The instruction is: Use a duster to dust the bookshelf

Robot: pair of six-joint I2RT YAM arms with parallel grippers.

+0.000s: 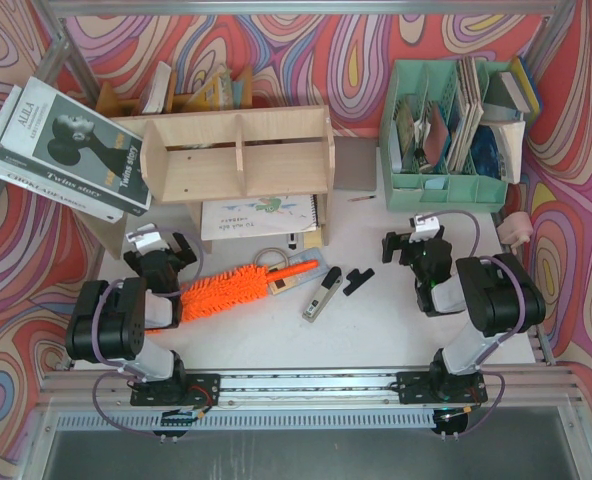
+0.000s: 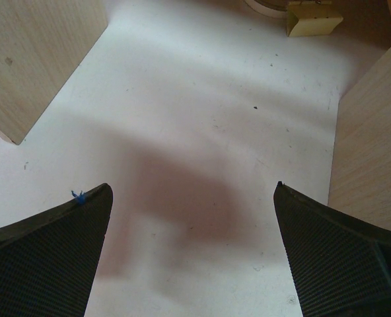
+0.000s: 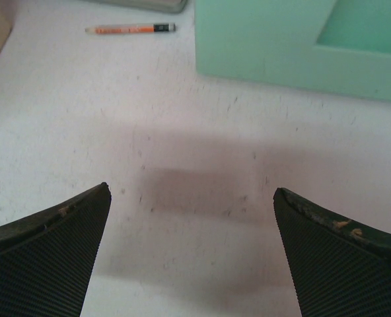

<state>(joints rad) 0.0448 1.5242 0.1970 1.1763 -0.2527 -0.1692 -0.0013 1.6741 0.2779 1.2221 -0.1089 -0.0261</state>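
1. Left gripper (image 1: 161, 250) has its jaws wide apart and empty over the bare table (image 1: 376, 330); right gripper (image 1: 408, 246) is the same.
2. Duster (image 1: 231, 287) lies flat just right of the left gripper, its near-left end hidden under the arm.
3. Small black parts (image 1: 356, 280) lie mid-table, unclear what.
4. Bookshelf (image 1: 238, 155) stands far left-centre, with a notebook (image 1: 261, 215) partly hidden beneath.
5. Green organiser (image 1: 446, 190) stands far right.

Orange duster (image 1: 238, 287) lies flat before the plywood bookshelf (image 1: 238, 155).
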